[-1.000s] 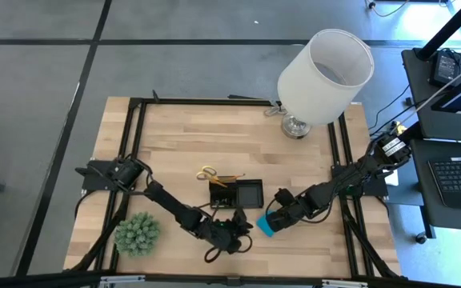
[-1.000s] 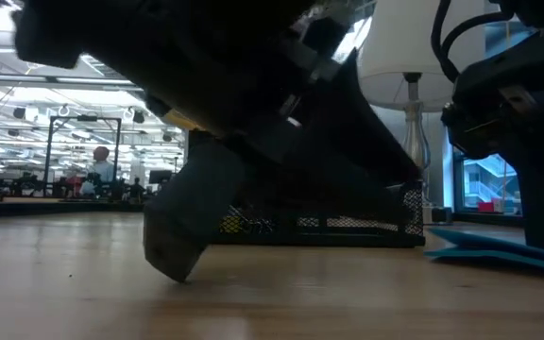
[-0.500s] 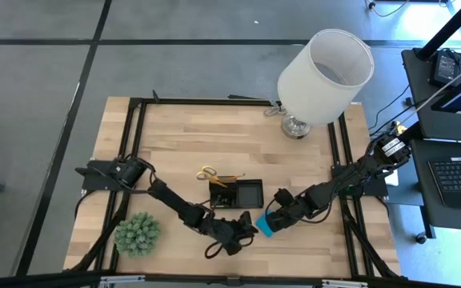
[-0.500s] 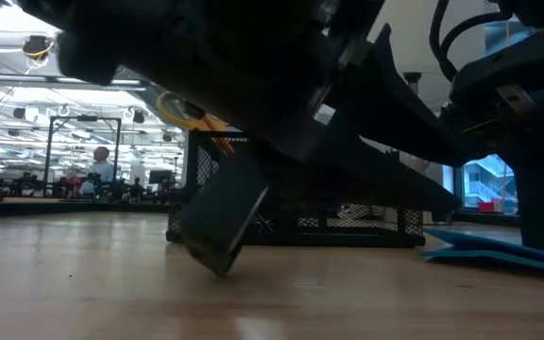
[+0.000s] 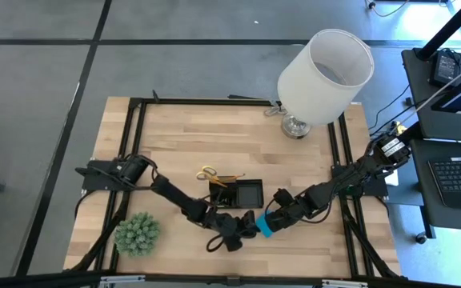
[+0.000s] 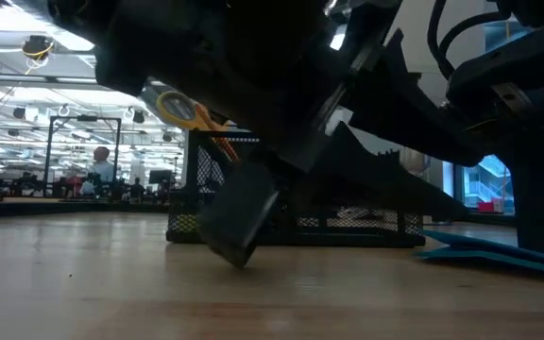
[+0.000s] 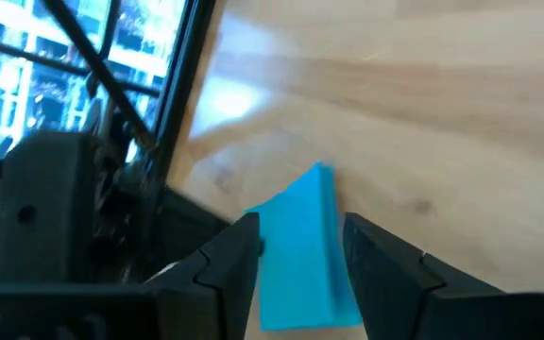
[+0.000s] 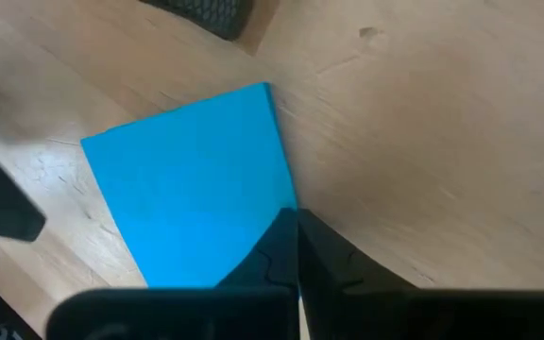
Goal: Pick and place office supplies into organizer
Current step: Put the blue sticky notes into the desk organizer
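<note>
The bright blue square pad lies near the table's near edge, in front of the black mesh organizer. My right gripper is shut on the pad's right side. My left gripper is open at the pad's left side. In the left wrist view its two fingers stand on either side of the pad. Yellow-handled scissors and orange pencils rest on the organizer's far left part. In the low view the scissor handles stick up above the mesh. My right gripper pinches the blue pad between its shut fingers at an edge near a corner, slanting down from the table's right. In the low view the pad sits low on the wood, slightly tilted. My left gripper: I cannot tell whether its fingers touch the pad.
A green spiky plant ball sits at the near left corner. The big white lamp stands at the far right, its base on the wood. Black frame rails run along the table's sides. Bare wood lies in the far middle.
My left gripper has moved toward the table's right, close over the wood, up to the blue pad, so that its open fingers now flank the pad. The pad stayed in place.
</note>
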Available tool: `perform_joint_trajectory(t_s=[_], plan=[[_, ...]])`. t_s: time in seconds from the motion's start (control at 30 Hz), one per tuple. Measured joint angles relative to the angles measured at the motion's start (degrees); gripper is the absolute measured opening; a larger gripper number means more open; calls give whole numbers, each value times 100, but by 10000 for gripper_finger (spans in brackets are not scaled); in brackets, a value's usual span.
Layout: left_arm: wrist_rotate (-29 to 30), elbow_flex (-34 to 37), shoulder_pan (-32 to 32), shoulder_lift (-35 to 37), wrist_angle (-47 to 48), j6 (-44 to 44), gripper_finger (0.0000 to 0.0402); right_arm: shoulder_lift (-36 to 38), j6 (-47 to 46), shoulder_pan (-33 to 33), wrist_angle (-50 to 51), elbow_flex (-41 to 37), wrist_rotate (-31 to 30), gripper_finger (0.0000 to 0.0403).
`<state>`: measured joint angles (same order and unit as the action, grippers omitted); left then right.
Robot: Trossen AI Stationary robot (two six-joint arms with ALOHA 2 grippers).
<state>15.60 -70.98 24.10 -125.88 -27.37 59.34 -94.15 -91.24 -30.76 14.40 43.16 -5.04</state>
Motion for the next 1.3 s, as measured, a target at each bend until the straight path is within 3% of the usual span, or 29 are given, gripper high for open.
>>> perform_joint_trajectory(t_s=[0.13,0.77,0.93,1.1,1.3], plan=[[268,-2,-45,-118,-140,43,152,0,-2,0,-7,0,0,3],[184,-56,-86,-156,175,-507,153,7,17,0,6,4,7,3],[399,-398,-34,-162,981,-1062,153,7,18,0,8,4,9,3],[-20,-994,17,-207,2164,-1838,153,9,21,0,11,7,9,3],[233,-1147,61,-223,2202,-1926,144,9,39,0,13,7,9,3]])
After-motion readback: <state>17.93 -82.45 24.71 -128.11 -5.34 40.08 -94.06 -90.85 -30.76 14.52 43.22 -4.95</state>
